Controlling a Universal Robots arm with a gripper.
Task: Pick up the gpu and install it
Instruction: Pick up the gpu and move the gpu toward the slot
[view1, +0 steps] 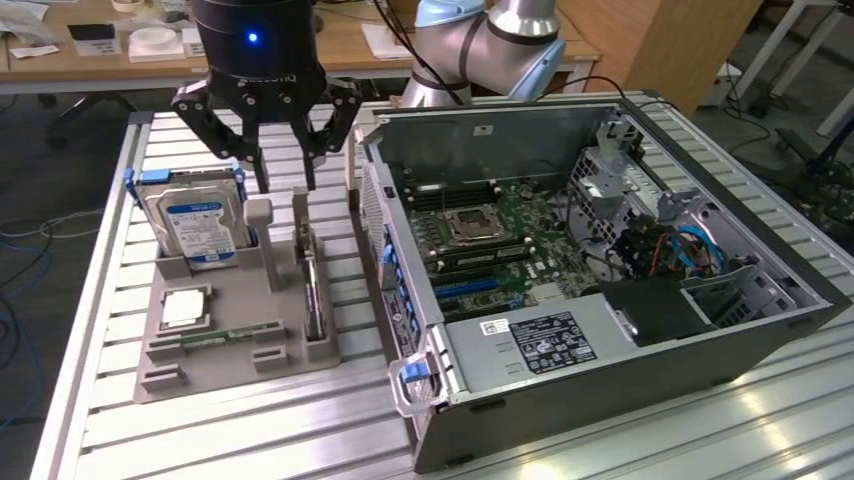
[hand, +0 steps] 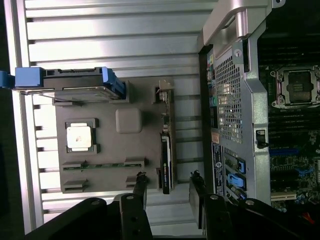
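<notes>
The gpu (view1: 311, 290) is a thin dark card standing on edge in a slot of the grey holder tray (view1: 227, 370), its pale metal bracket at the far end. My gripper (view1: 286, 185) hangs above the card's body, open, with nothing between its fingers (view1: 259, 165). In the wrist view the gpu (hand: 166, 160) lies in line with the gap of the gripper (hand: 168, 192), and the two dark fingertips (hand: 140, 186) stand on either side of it, apart from it.
A blue-framed hard drive (view1: 198, 225), a silver CPU (view1: 183, 308) and a green memory stick (view1: 214, 338) share the tray. The open computer case (view1: 747, 330) lies at the exterior view's right, with its motherboard (view1: 514, 235) and a blue slot (view1: 467, 288) exposed.
</notes>
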